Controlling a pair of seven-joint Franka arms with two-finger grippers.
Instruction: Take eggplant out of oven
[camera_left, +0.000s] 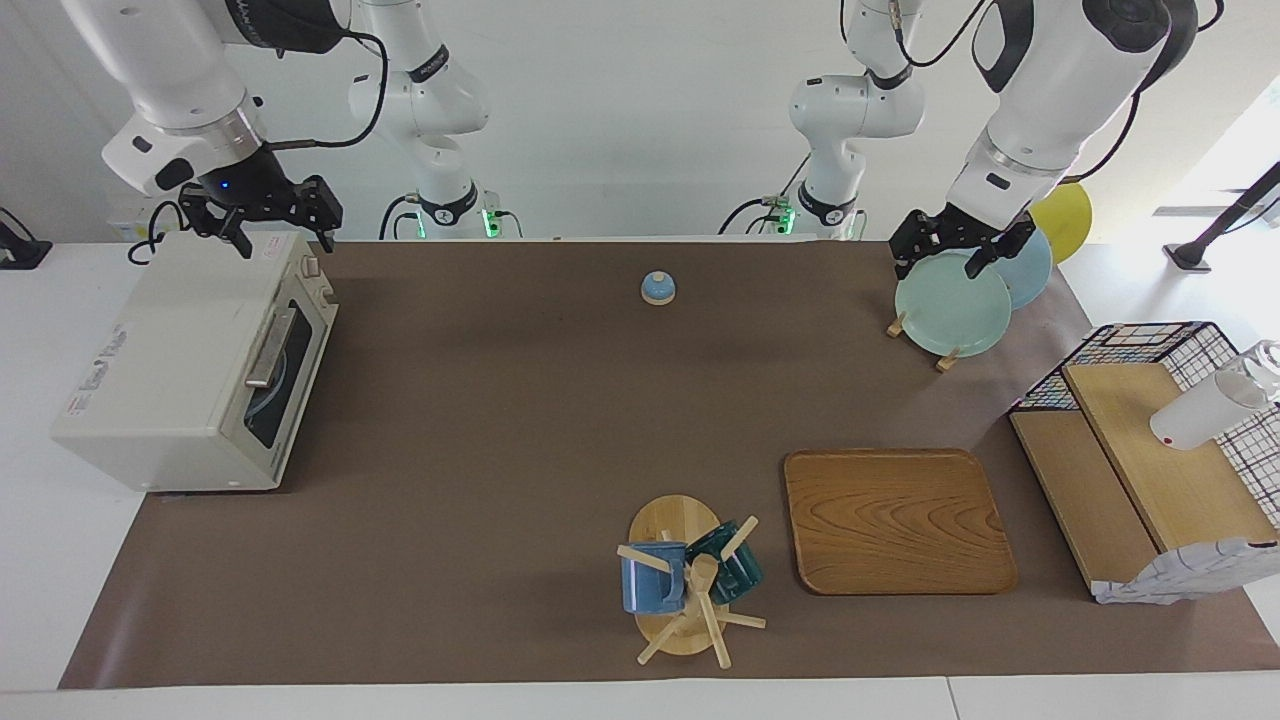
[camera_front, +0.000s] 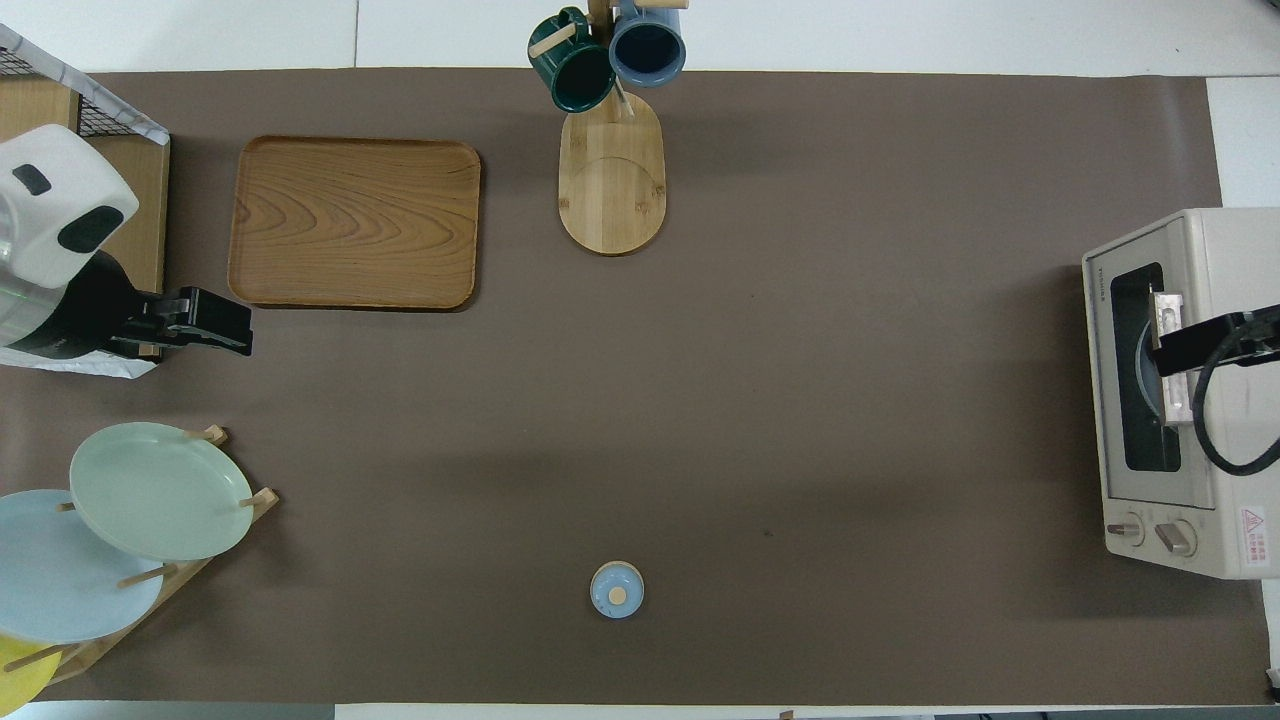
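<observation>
Clock set on the facing view, twelve at the robots. At nine o'clock sits the oven (camera_left: 170, 380), on the right arm's end of the table. Its door is closed and the bar handle (camera_left: 270, 348) faces three o'clock. The eggplant is out of sight; the dark glass shows only a pale curved rim inside. The right gripper (camera_left: 285, 243) hangs over the oven's twelve o'clock corner, fingers spread, holding nothing. Moving on to twelve o'clock, there's a small blue bell (camera_left: 659, 288) alone on the brown mat (camera_left: 500, 450). At six stands a mug tree (camera_left: 690, 590) with two mugs, and a wooden tray (camera_left: 897, 520) lies beside it at five. At two o'clock the left gripper (camera_left: 938, 268) hangs in the air by the green plate (camera_left: 952, 310) in its rack, fingers apart and empty. At three o'clock is a wire basket (camera_left: 1150, 345).
</observation>
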